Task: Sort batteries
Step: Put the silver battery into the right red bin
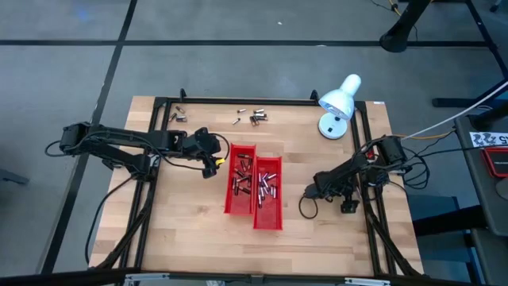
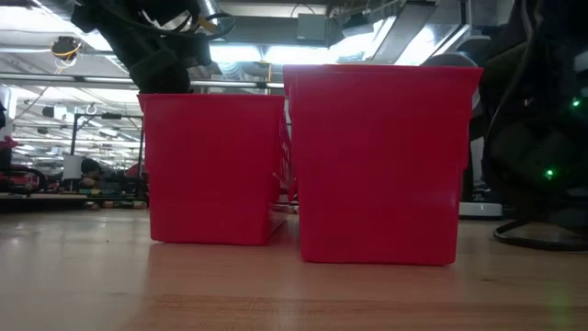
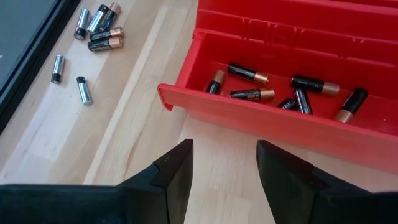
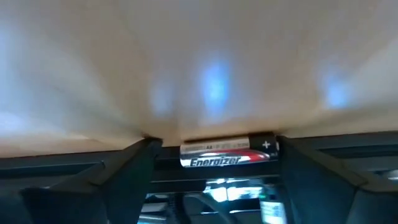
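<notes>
Two red trays stand side by side mid-table, each holding several batteries. More batteries lie loose on the wood near the far edge. My left gripper hovers open just outside the left tray's far-left corner, with nothing between its fingers. My right gripper is low over the table, right of the trays, with one silver battery between its fingers. My right gripper has a silver and red battery spanning the gap between its two fingers, lying crosswise with one end toward each finger. The end with the plus mark meets one finger. Whether the battery rests on the table, I cannot tell.
A white desk lamp stands at the far right corner. A black frame borders the wooden table. In the low view the two trays block most of the table behind them. Bare wood lies near the front edge.
</notes>
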Tool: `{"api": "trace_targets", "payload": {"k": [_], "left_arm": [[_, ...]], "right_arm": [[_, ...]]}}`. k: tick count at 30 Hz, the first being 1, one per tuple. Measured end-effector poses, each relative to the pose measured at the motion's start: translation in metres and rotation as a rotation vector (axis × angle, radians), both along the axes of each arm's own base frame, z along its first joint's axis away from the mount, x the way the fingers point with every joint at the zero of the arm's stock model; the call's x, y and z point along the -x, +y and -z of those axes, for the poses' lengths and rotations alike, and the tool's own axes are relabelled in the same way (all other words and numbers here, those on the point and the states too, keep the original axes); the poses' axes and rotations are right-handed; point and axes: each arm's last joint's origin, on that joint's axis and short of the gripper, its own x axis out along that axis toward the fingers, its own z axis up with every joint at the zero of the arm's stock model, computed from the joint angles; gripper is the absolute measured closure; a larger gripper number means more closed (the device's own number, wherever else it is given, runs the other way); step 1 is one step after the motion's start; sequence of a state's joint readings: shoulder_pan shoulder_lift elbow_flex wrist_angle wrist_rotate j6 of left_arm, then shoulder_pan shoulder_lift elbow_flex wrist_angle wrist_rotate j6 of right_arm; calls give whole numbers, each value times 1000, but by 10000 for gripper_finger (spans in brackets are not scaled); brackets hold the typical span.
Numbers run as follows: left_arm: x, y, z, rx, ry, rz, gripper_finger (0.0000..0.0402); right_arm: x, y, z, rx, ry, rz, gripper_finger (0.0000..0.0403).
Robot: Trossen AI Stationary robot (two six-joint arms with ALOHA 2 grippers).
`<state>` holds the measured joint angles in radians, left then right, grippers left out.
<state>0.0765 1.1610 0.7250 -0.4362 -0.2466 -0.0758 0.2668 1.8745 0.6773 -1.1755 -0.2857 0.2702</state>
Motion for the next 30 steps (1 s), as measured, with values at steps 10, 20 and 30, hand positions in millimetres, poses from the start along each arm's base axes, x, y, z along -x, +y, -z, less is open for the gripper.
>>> {"api": "trace_targets", "payload": {"k": [10,20,30], "left_arm": [[0,-3,0,6,-2,7,235],[-1,-8,0,10,-3,25,235],[-1,-8,0,14,-4,20,235]], "right_arm": [[5,-1,5,30,23,35,78],[4,0,6,43,30,103,207],[-17,7,-1,28,-16,146,317]]}}
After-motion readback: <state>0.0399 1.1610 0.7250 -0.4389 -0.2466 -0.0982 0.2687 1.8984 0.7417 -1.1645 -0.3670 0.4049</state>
